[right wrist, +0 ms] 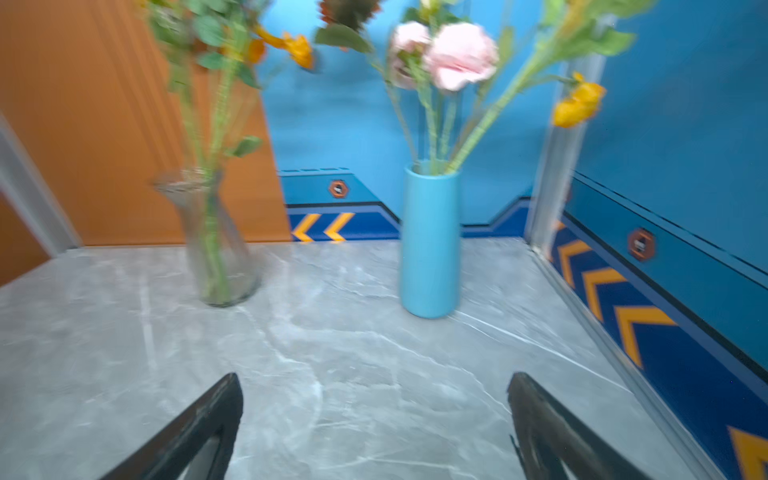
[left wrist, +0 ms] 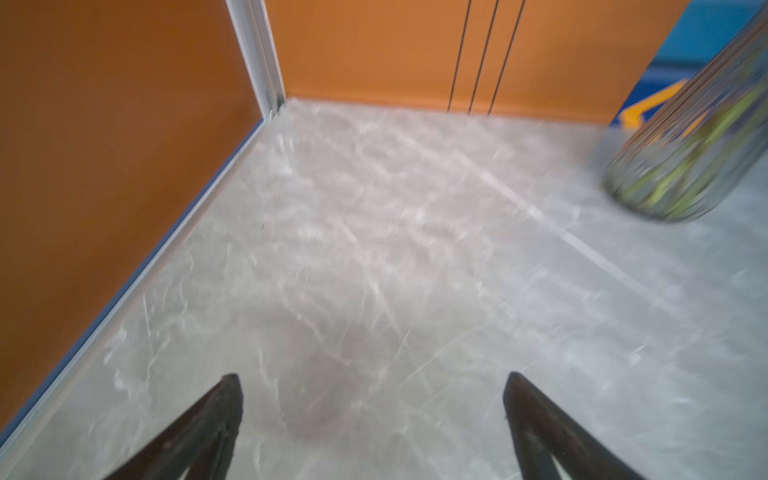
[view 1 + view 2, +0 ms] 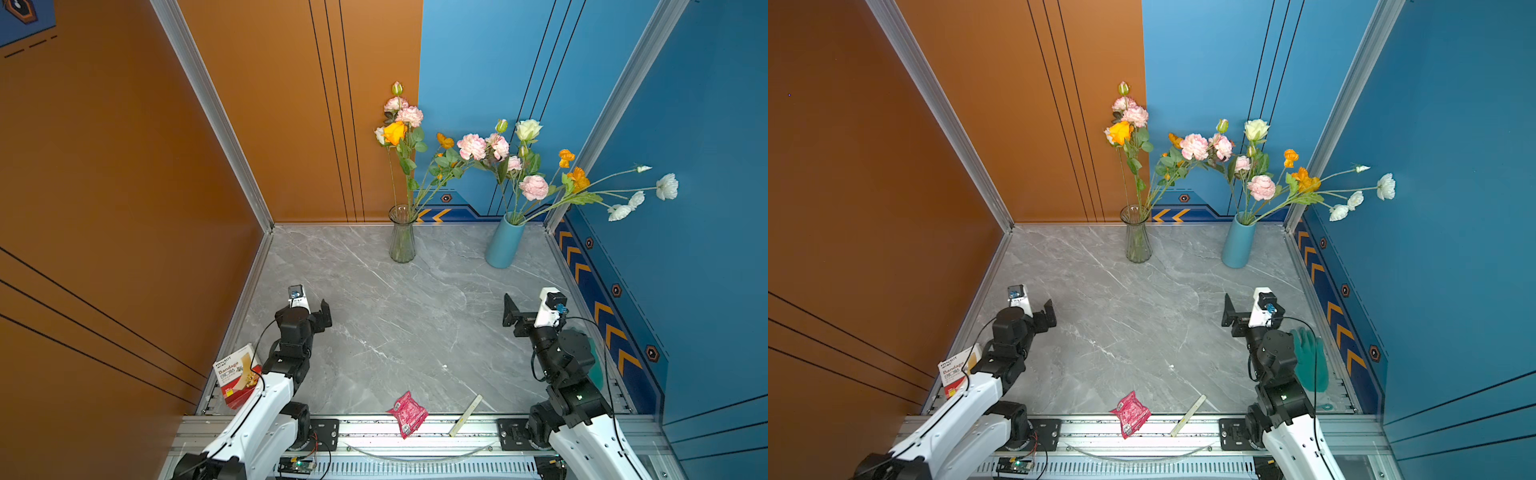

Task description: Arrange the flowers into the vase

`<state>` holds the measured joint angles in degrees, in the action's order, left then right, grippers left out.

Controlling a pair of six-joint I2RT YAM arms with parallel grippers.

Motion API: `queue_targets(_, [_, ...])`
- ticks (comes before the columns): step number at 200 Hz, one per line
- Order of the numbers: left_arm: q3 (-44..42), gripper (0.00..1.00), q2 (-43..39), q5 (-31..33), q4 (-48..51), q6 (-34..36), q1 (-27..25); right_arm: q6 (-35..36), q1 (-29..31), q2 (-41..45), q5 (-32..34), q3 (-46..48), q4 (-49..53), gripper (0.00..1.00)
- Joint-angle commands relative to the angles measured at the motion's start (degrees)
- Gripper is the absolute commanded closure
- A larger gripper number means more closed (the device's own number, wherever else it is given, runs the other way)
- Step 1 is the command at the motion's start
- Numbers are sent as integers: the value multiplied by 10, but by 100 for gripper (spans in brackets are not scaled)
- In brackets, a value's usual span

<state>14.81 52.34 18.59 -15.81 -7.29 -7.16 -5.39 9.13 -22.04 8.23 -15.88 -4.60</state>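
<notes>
Both grippers stand wide and empty. The left gripper (image 2: 372, 390) spreads its black fingers (image 2: 224, 399) over the bare grey marble tabletop (image 3: 395, 332), and the right gripper (image 1: 374, 390) does the same, facing the vases. They hover near the front of the table, well apart from anything to pick up. I take that to mean nothing is left to fetch.

All the long green-stemmed flowers (image 3: 471, 147) are in vases at the back. A pink, yellow and orange bunch (image 3: 400, 124) sits in the clear ribbed glass vase (image 3: 402, 241). A pink, cream, orange and white bunch (image 3: 534, 187) sits in the tall sky-blue cylinder vase (image 3: 504, 247). The stems are much taller than either vase, so they fan out and lean on the rims. The white blooms (image 3: 667, 186) hang far out towards the right wall.

The right wrist view shows both vases whole, with stems dropping into their mouths, but it cuts off the highest blooms. The left wrist view catches only the blurred lower body of the glass vase, with green stems inside.

Only the top views show the clutter along the front edge: a red-and-white bandage box (image 3: 235, 374), a crumpled pink packet (image 3: 408, 413) and a pale flat stick (image 3: 466, 415). A teal rubber glove (image 3: 1308, 363) beside the right arm shows plainly in a top view.
</notes>
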Motion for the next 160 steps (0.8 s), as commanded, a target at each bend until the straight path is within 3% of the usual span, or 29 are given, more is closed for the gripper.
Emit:
queue_targets(1, [-1, 2, 73, 46, -177, 35, 7, -58, -91, -58, -31, 48, 5, 0])
queue_targets(23, [-3, 2, 176, 18, -282, 43, 17, -82, -156, -173, -83, 87, -159, 0])
queue_targets(54, [17, 2, 261, -28, -361, 70, 33, -60, -152, -314, -67, 79, -296, 0])
queue_targets(81, [-6, 2, 401, -77, -562, 75, 52, -37, -144, -441, -86, 68, -446, 0])
queue_targets(98, [-1, 2, 354, -89, -474, 75, 50, -29, -140, -507, -104, 51, -510, 0])
queue_targets(133, [24, 2, 375, 0, -464, 75, 30, -1, -125, -650, -133, 39, -647, 0])
queue_targets(146, [30, 2, 380, 3, -462, 77, 27, 6, -117, -700, -142, 47, -719, 0])
queue_targets(160, [27, 2, 378, 10, -463, 81, 21, 10, -118, -669, -134, 36, -654, 0])
